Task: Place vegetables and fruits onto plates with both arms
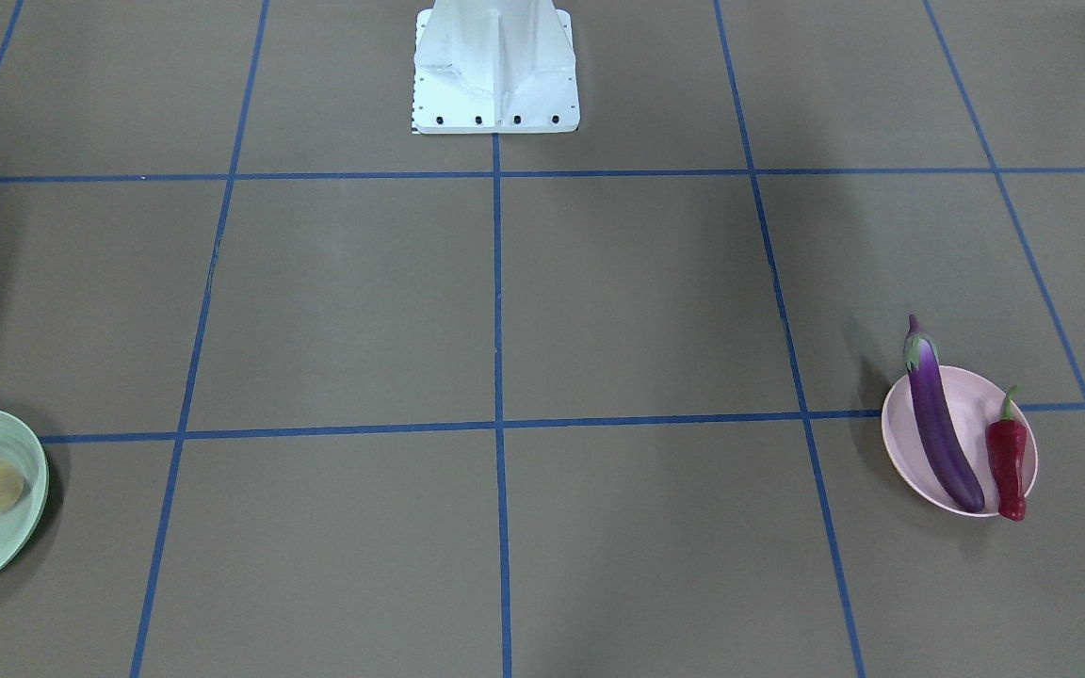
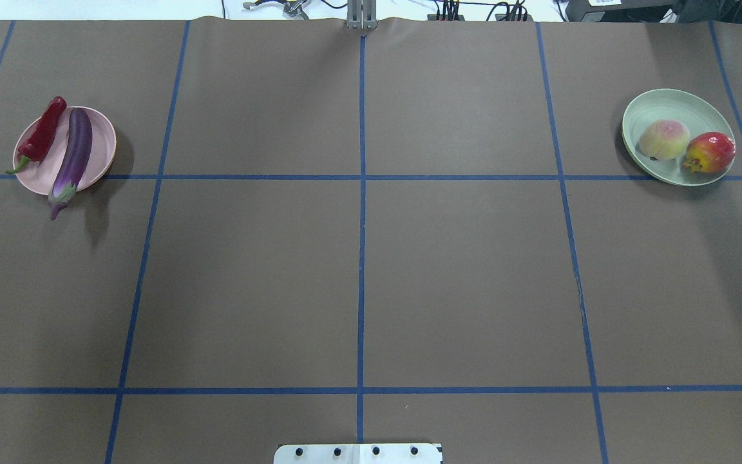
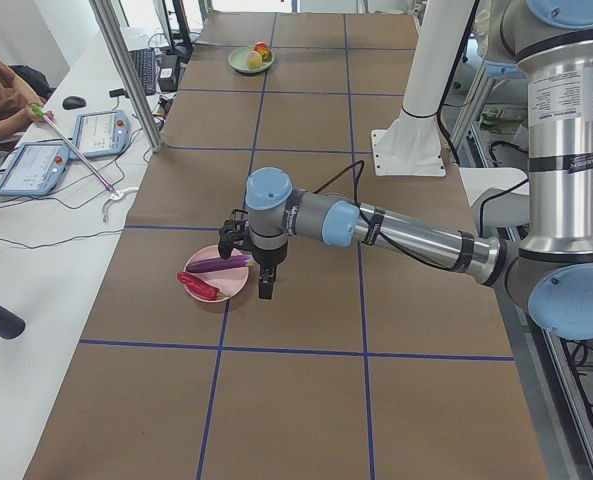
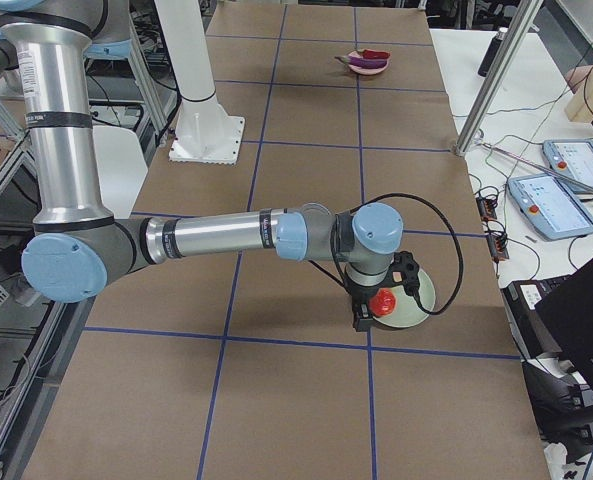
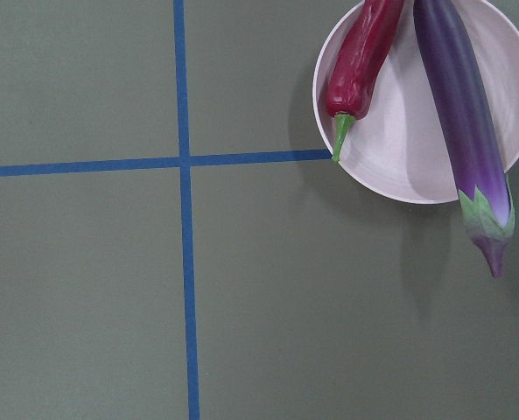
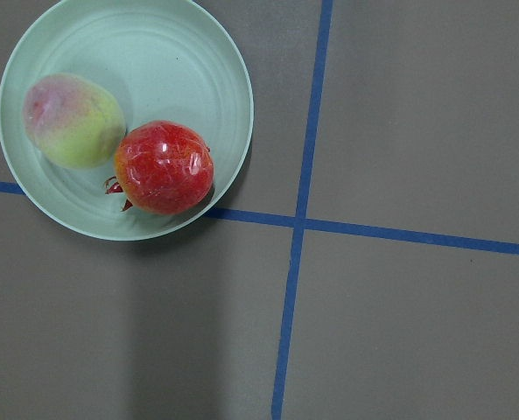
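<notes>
The purple eggplant (image 2: 73,154) and the red chili (image 2: 42,135) lie on the pink plate (image 2: 104,138), both overhanging its rim; they also show in the left wrist view, eggplant (image 5: 460,114), chili (image 5: 364,57). The peach (image 2: 664,139) and the red-orange fruit (image 2: 710,152) sit on the green plate (image 2: 667,106). The left gripper (image 3: 264,290) hangs above the table beside the pink plate. The right gripper (image 4: 361,318) hangs beside the green plate (image 4: 421,300). I cannot tell whether either is open or shut.
The white base block (image 2: 358,453) stands at the robot's edge of the table. Blue tape lines grid the brown table. Aluminium posts (image 3: 126,70) and operator tablets (image 3: 101,130) stand along the far side.
</notes>
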